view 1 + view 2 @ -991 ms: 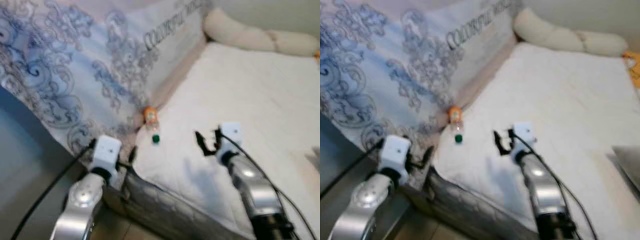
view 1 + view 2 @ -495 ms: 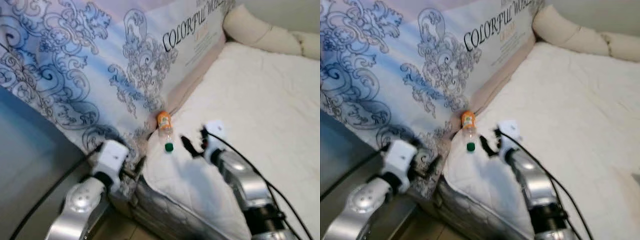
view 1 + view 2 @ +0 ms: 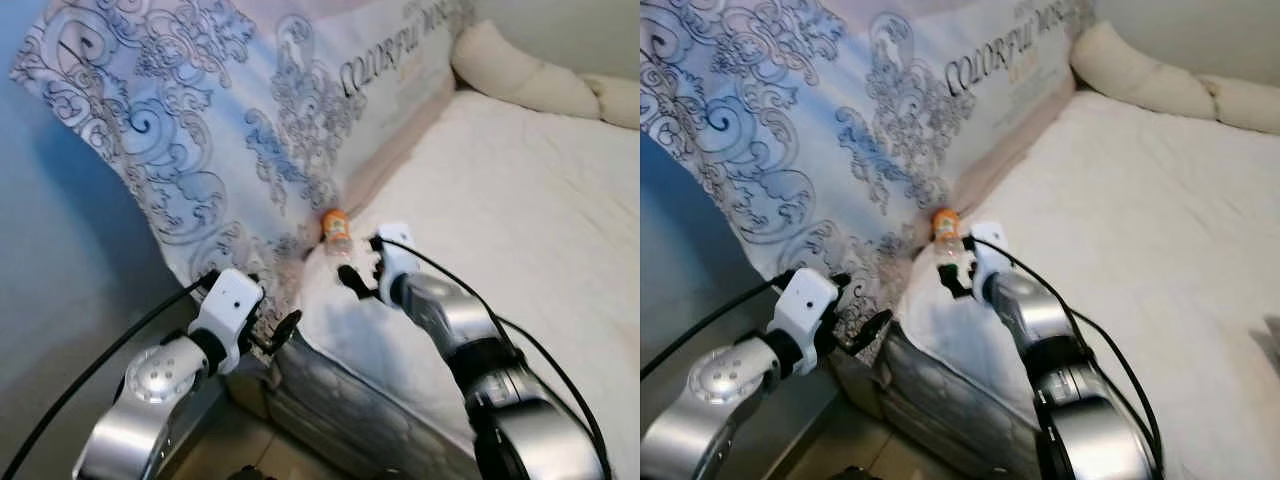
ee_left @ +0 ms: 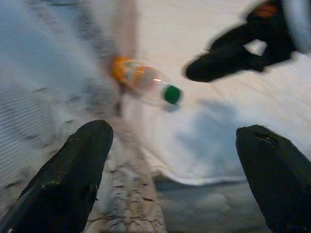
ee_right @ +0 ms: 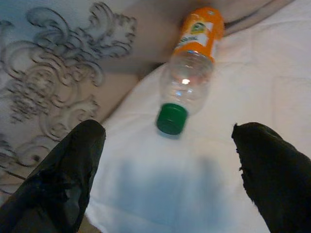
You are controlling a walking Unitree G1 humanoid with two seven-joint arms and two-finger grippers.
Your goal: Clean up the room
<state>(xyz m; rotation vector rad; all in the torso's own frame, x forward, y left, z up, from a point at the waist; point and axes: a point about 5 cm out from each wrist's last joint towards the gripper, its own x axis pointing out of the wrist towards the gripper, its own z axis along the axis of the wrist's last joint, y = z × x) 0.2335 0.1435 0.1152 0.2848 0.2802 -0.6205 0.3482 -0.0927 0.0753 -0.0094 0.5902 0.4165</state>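
Note:
A clear plastic bottle [image 5: 190, 73] with an orange label and a green cap lies on the white mattress [image 3: 520, 200], tucked against the patterned headboard cover [image 3: 220, 120]. In the head views the bottle [image 3: 336, 228] sits at the mattress's left edge. My right gripper [image 3: 357, 272] is open just short of the bottle's cap end, fingers [image 5: 63, 179] spread wide on either side of it. My left gripper [image 3: 275, 328] is open higher up, beside the mattress corner, pointing toward the bottle [image 4: 143, 80] from a distance.
A cream bolster pillow [image 3: 530, 80] lies along the far end of the mattress. The grey quilted mattress side [image 3: 350, 410] drops to the floor between my arms. A grey wall [image 3: 50, 280] stands to the left.
The camera has shifted and come closer. My right gripper has reached forward to just before the bottle's cap. The left gripper stays by the mattress corner.

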